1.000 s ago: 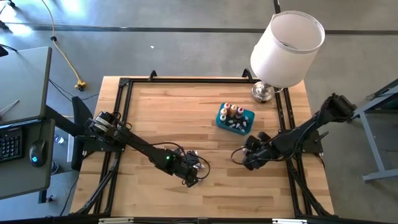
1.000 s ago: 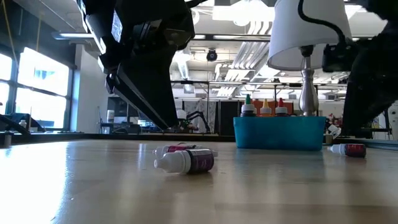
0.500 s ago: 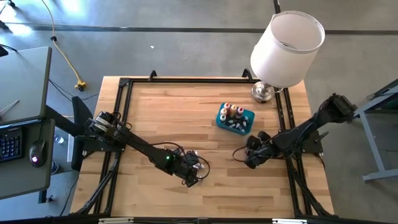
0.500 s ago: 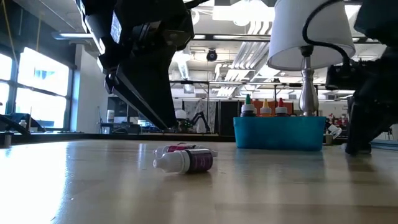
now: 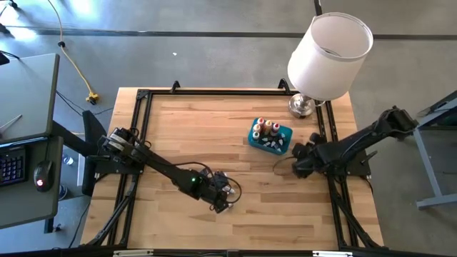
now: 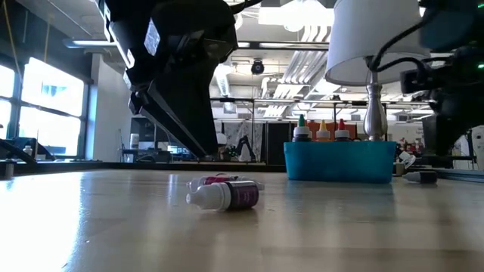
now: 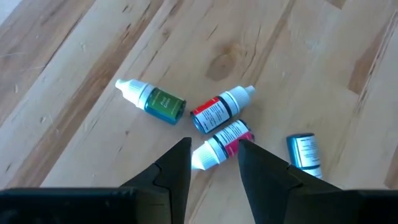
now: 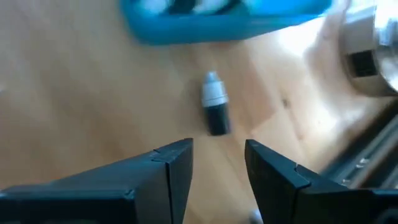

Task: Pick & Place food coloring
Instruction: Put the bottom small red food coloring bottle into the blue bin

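Observation:
Several food coloring bottles lie on their sides in a cluster on the wooden table: a green one (image 7: 154, 100), a red one (image 7: 219, 109), a pink-labelled one (image 7: 225, 137) and a blue one (image 7: 303, 150). Some of them also show in the low view. My left gripper (image 7: 213, 159) hangs open over that cluster (image 5: 227, 187), touching nothing. A small dark bottle with a grey cap (image 8: 216, 109) lies alone in front of the teal bin (image 5: 270, 136). My right gripper (image 8: 217, 157) stands open just short of it. More bottles stand upright in the bin (image 6: 340, 162).
A table lamp with a white shade (image 5: 329, 54) stands at the far right corner on a metal base (image 8: 372, 55), close behind the bin. A black frame (image 5: 214, 92) runs along the table's edges. Bare wood lies at the table's far left and near right.
My right gripper has drawn back toward the table's far right, risen a little and tipped and rolled as it went. My left gripper and the cluster of bottles have stayed where they were.

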### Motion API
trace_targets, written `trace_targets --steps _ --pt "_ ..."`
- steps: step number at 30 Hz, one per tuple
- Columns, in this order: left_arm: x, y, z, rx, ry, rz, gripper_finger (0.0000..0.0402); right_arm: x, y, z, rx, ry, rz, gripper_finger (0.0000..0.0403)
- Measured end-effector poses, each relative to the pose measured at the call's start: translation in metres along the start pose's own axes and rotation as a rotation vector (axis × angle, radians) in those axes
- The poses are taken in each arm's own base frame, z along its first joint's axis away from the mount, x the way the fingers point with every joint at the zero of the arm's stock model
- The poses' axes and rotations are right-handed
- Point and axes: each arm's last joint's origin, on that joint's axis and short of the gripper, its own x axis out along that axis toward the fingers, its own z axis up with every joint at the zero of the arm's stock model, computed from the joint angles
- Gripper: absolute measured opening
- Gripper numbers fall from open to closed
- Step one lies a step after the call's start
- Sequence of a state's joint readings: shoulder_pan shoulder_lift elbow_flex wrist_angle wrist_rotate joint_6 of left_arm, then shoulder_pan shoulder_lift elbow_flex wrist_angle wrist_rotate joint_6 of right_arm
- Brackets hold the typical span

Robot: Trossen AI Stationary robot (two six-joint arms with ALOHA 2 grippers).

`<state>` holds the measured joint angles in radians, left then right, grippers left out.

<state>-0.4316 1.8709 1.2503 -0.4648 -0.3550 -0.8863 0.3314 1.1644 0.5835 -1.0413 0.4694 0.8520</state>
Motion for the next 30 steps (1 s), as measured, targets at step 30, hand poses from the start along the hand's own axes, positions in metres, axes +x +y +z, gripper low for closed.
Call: trace_targets --steps 30 --pt "0.000 -0.001 0.000 0.067 -0.002 -0.016 0.0129 0.042 -0.058 0.040 0.186 0.119 0.246 0.0139"
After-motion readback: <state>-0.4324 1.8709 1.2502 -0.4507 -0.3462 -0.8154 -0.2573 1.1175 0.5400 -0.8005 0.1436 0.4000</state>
